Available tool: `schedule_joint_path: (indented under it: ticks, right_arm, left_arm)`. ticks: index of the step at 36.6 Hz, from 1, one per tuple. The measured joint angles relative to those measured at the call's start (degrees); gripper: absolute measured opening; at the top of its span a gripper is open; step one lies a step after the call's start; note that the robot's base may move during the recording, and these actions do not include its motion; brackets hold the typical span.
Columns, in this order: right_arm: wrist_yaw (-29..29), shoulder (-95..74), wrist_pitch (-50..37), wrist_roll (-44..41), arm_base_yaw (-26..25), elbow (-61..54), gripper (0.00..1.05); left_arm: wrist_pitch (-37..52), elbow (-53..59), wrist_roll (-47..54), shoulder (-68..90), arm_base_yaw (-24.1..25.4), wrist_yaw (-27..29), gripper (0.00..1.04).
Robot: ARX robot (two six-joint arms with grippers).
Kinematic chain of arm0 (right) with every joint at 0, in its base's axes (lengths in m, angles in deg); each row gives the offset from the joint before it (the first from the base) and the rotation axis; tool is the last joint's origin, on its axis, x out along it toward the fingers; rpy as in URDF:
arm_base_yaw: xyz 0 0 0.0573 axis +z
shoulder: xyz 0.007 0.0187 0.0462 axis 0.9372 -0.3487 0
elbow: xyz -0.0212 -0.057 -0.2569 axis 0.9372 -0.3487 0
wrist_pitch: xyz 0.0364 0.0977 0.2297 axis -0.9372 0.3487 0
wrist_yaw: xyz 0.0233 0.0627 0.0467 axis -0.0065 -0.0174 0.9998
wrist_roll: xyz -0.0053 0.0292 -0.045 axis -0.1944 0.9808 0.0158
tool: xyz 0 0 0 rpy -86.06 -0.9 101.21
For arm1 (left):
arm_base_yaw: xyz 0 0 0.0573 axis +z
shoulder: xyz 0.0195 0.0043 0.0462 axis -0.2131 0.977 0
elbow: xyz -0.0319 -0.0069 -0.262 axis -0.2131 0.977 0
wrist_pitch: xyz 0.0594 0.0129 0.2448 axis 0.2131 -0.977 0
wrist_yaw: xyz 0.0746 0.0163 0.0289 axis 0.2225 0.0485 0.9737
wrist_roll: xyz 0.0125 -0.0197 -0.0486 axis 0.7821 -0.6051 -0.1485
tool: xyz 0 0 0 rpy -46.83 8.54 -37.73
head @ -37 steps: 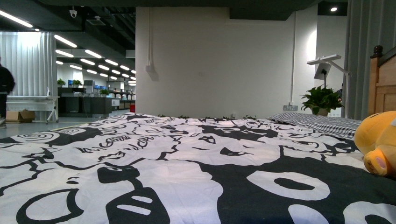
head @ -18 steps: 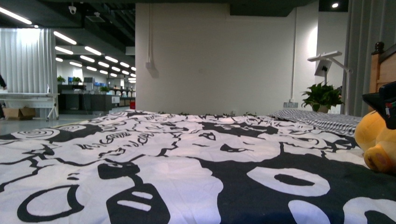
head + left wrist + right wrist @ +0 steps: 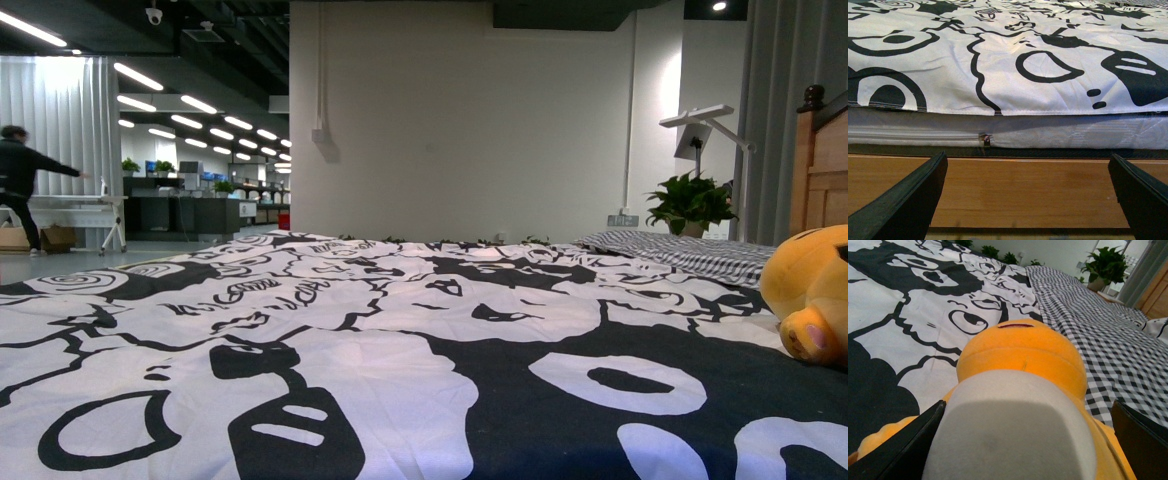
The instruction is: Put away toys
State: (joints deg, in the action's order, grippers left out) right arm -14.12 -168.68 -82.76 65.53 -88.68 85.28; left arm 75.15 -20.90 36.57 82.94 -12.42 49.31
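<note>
Left arm: it is held low at the bedside. My left tool (image 3: pixel 1028 160) is levelled at the side of the bed, and its two dark fingers (image 3: pixel 903 205) are spread wide with nothing between them. Facing it are the long wooden bed rail (image 3: pixel 1023 187) and the white mattress side (image 3: pixel 1073 135) with a small metal zip pull (image 3: pixel 984 140). Over these hangs the edge of the black-and-white patterned duvet (image 3: pixel 998 75).

Right arm: it is out over the bed, with my right tool (image 3: pixel 1028 405) pointed along the duvet toward the grey-and-white checked pillow (image 3: pixel 1108 340). The jaws stand wide apart. The soft orange-yellow plush animal (image 3: pixel 1023 350) sits directly between the fingers, its pale patch nearest the camera and its rounded orange part beyond. I cannot tell whether either finger touches it.

Front view: neither arm shows. The plush animal (image 3: pixel 810 280) lies on the duvet at the right edge of the frame, partly cut off, with one pink paw pad (image 3: pixel 812 338) facing the camera. The wooden headboard (image 3: pixel 820 170) stands behind it at the upper right. The checked pillow lies to its left, with a potted green plant (image 3: pixel 688 205) beyond.
</note>
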Motion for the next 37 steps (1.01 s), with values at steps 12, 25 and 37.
schedule_joint_path:
  ticks: [12,25,37]
  right_arm:
    - [1.14,-1.07,1.11,1.31,-0.13,-3.13,0.98]
    - [-1.7,-0.17,-1.4,0.39,3.37,-7.58,0.81]
    - [-5.33,5.25,-0.94,3.63,7.19,-9.92,0.35]
  left_arm:
    - [0.0,0.0,0.0,0.0,0.0,-0.02,0.99]
    - [0.0,0.0,0.0,0.0,0.0,-0.02,0.99]
    - [0.0,0.0,0.0,0.0,0.0,-0.02,0.99]
